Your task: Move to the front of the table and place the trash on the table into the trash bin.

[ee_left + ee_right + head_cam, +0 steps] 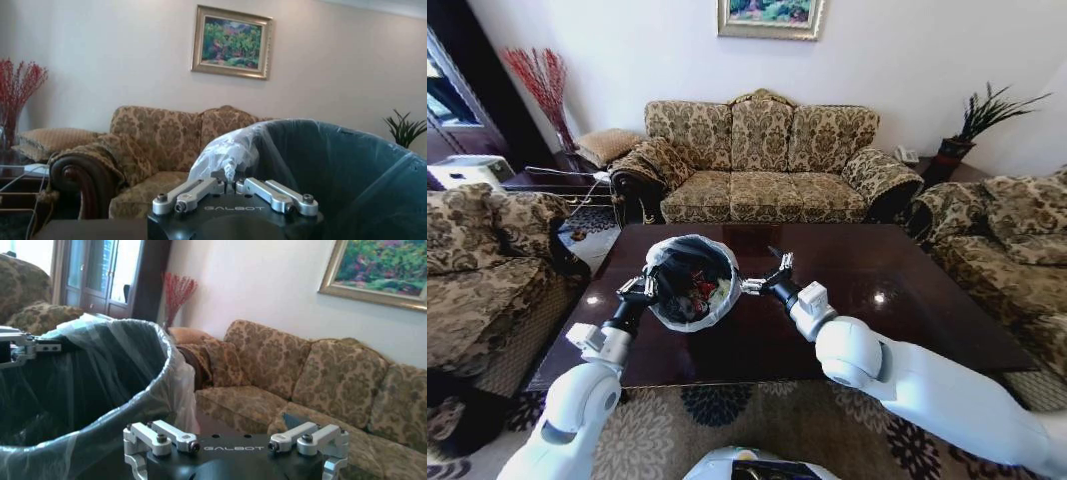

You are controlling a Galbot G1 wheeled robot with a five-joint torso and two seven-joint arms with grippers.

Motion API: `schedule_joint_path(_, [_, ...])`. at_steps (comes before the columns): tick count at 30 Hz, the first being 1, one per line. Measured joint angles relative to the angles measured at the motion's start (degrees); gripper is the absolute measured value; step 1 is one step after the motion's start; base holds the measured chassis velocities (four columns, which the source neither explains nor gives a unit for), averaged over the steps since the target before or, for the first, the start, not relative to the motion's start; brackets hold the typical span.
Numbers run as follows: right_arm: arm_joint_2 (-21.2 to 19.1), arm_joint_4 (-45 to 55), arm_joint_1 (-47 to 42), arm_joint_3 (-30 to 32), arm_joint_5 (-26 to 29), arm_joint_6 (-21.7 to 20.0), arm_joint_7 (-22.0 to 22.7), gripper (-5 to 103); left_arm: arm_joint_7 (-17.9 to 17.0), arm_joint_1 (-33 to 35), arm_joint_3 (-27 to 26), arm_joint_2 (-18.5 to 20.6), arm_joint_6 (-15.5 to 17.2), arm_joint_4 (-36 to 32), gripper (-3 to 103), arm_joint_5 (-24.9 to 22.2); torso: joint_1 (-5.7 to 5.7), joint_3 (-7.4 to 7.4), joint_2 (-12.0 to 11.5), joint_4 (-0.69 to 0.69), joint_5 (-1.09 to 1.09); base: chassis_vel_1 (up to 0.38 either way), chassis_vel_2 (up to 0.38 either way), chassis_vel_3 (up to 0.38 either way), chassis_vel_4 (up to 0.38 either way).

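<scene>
The robot stands at the near long edge of the worktop [907, 300], a glossy dark brown surface with both white arms reaching out over it. Between the arms sits the trash bin [690, 282], tipped so that its dark inside and clear bag liner face the head camera, held above the left part of the worktop.

The left tool [639, 290] is at the bin's left rim, its fingers drawn together and clamped on the liner and rim; the left wrist view shows them pinching the bunched clear plastic at the edge of the bin [320, 165]. The right tool [767, 281] is at the bin's right rim with its fingers spread apart, one beside the rim and the other pointing away from it; the right wrist view shows the bin [87, 390] just beside the near finger, with no grip on it.

Inside the bin lies the trash [699, 291]: small red and white pieces, too jumbled to tell apart.

Beyond the bin stands a patterned sofa [762, 160] against the wall, with a framed picture [771, 17] above it.
</scene>
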Motion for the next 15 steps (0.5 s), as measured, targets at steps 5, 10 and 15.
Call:
schedule_joint_path(5, [-1.51, 2.6, -0.94, 1.48, 0.0, 1.39, 0.76, 100, -0.62, -0.67, -1.14, 0.61, -0.16, 2.1, 3, 0.03, 0.0, 0.0, 0.0, 0.07, -0.02, -0.059, -0.015, 0.034, 0.0])
schedule_joint_path(10, [-3.44, 5.4, -1.93, 4.21, 1.39, 2.3, 1.04, 100, -0.9, -1.26, -1.18, 1.13, -0.17, 2.52, 3, -0.52, -0.07, -0.03, 0.01, 0.12, -0.06, 0.0, 0.0, 0.0, 0.0])
schedule_joint_path(15, [-5.37, 6.13, -6.39, 9.57, 2.36, 2.31, 2.26, 100, -1.03, -1.64, -2.04, 2.04, -0.04, 2.93, 3, -1.75, -0.05, -0.02, 0.0, 0.05, -0.04, 0.0, 0.0, 0.0, 0.0])
